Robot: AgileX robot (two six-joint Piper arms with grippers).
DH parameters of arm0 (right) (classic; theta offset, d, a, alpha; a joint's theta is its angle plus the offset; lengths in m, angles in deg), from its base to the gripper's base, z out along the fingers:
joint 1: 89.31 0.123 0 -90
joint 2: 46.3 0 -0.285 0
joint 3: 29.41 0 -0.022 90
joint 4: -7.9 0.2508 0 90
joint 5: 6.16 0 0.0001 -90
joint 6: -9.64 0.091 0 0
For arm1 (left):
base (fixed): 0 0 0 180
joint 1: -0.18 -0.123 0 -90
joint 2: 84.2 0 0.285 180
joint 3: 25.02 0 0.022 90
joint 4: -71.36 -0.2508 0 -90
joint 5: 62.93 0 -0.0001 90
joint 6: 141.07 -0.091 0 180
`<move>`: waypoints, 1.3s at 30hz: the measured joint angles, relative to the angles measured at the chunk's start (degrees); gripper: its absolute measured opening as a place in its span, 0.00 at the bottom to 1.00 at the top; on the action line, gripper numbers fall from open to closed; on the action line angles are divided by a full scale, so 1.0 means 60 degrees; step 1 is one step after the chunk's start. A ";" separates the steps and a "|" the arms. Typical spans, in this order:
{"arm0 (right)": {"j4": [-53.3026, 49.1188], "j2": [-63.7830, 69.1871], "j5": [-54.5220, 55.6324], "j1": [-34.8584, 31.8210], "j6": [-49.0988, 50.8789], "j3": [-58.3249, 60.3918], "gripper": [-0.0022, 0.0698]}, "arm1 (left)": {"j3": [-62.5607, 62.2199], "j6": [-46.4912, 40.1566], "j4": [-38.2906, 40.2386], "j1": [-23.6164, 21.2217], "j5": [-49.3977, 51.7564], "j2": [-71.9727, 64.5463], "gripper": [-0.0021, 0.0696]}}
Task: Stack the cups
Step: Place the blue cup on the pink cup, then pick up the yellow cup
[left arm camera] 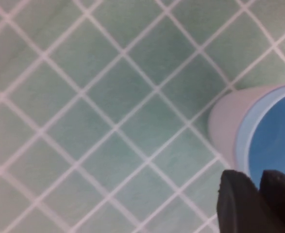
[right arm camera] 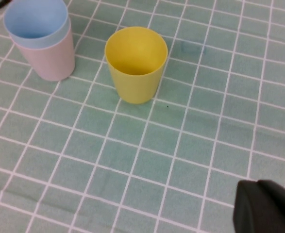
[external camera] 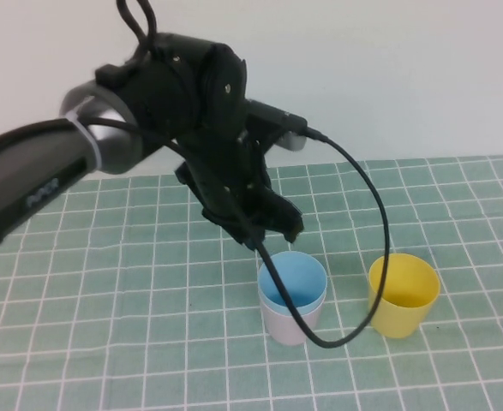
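Note:
The light blue cup (external camera: 292, 278) sits nested inside the pale pink cup (external camera: 287, 327), upright on the green grid mat. The yellow cup (external camera: 403, 295) stands upright just to their right, apart from them. My left gripper (external camera: 272, 233) hovers just above the back rim of the nested pair, with its fingers together and nothing between them. The left wrist view shows the blue cup (left arm camera: 276, 141) in the pink cup (left arm camera: 225, 121) under my left gripper (left arm camera: 258, 194). My right gripper (right arm camera: 263, 206) is shut and empty, back from the yellow cup (right arm camera: 135, 63), the blue cup (right arm camera: 35, 22) and the pink cup (right arm camera: 47, 60).
The green mat with a white grid (external camera: 148, 342) covers the table up to a pale wall behind. A black cable (external camera: 380, 223) loops from the left arm down in front of the nested cups and past the yellow cup.

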 joint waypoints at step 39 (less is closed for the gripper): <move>-0.1908 1.1516 0.1473 0.3206 0.0838 -0.5386 0.52 | 0.7809 0.3815 -0.2362 -0.0026 -0.2549 0.9593 0.03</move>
